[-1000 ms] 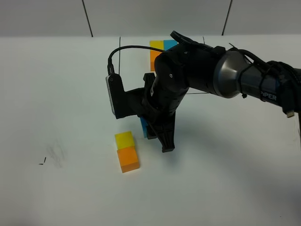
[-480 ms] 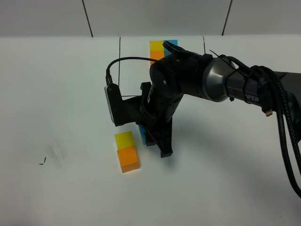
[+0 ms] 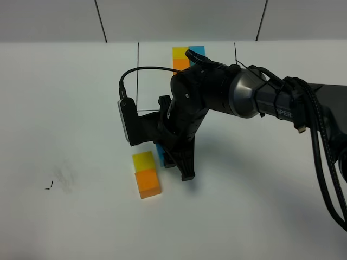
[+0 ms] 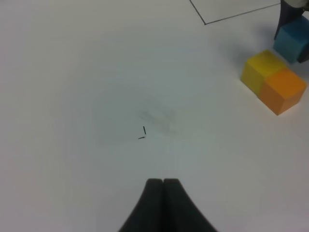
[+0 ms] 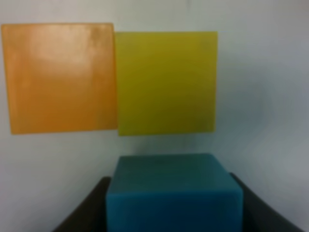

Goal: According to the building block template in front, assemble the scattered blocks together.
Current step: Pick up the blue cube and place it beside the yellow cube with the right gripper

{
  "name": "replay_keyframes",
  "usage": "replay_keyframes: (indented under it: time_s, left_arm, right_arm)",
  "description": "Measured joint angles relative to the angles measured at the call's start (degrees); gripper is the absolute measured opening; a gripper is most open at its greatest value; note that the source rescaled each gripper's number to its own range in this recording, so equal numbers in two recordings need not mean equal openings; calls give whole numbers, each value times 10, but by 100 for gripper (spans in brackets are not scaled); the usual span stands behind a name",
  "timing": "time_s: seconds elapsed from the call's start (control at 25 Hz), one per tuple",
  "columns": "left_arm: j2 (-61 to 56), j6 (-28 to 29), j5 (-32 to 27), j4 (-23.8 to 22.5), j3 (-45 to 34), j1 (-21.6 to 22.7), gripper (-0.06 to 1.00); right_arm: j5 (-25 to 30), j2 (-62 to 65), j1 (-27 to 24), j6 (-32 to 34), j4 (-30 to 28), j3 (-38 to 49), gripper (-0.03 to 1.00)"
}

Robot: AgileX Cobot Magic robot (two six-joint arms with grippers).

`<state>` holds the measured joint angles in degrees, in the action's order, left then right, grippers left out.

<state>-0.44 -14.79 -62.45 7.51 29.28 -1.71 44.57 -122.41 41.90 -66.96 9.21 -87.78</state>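
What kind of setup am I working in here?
Likely a lab test bench: a bare white table, a drawn black outline around the template blocks, and plain panelled wall behind.

White matte tabletop (image 3: 65, 108), small dark scuff marks (image 3: 50, 186) near left side. Pale grey panelled wall (image 3: 49, 21) behind, dark seams. Even diffuse light.

Held cube (image 3: 160, 153) just beside paired cubes (image 3: 146, 174)
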Motion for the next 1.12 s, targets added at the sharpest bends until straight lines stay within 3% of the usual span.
replay_keyframes:
  time_s: [1.12]
  left_arm:
    - [0,0,0,0,0,0,0]
  right_arm:
    - [9,-46,0,35,19,-31,53]
